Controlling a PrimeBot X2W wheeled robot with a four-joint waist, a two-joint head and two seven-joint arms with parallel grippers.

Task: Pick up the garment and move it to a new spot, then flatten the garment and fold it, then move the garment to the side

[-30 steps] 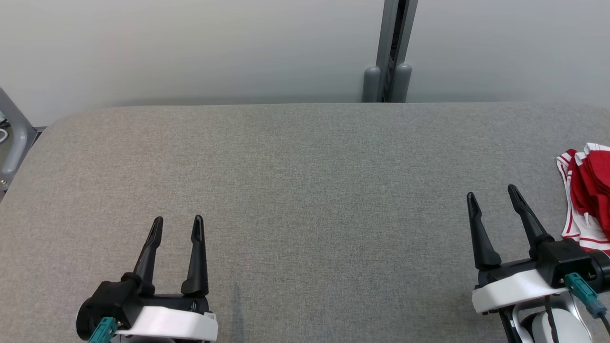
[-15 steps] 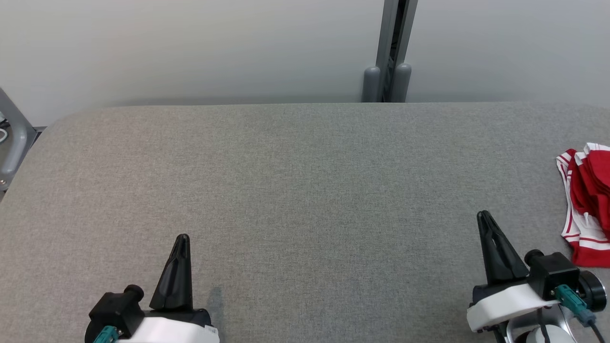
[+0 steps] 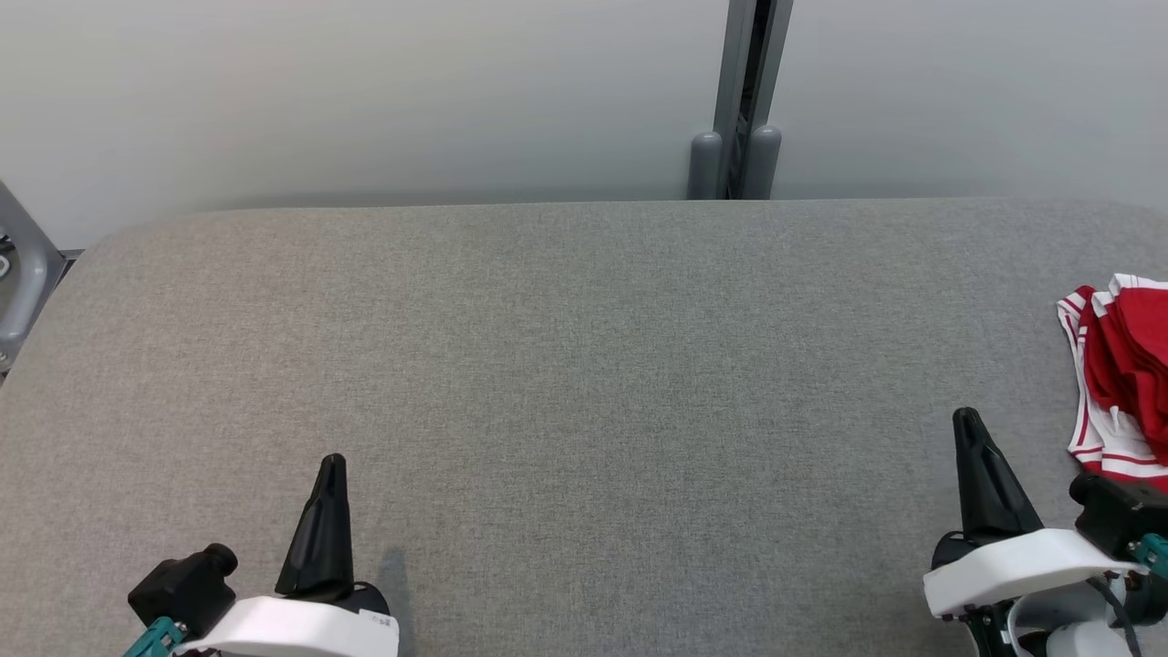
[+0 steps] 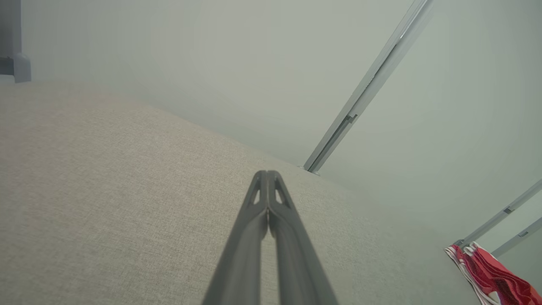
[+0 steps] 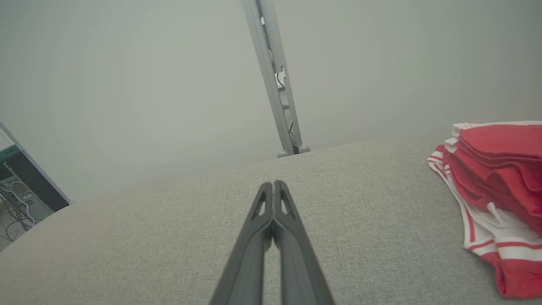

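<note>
The garment (image 3: pixel 1124 365) is a folded, layered red and white stack, lying at the right edge of the grey padded table (image 3: pixel 566 365); it also shows as a red stack (image 5: pixel 495 195) in the right wrist view and far right (image 4: pixel 487 275) in the left wrist view. My right gripper (image 3: pixel 969 422) is shut with nothing in it, low at the right, just left of the garment and apart from it. At the lower left my left gripper (image 3: pixel 332 465) is shut and empty over bare table. Both fingertip pairs (image 4: pixel 266 174) (image 5: pixel 273 184) press together in the wrist views.
A grey upright post (image 3: pixel 741 100) stands behind the table's far edge against a pale wall. A grey metal frame piece (image 3: pixel 18 274) sits off the table's left end. Equipment with cables (image 5: pixel 19 199) shows at the left of the right wrist view.
Both grippers went from open to shut and drew back toward the near edge. The right gripper shifted a little right, toward the garment. The head view has moved slightly.
</note>
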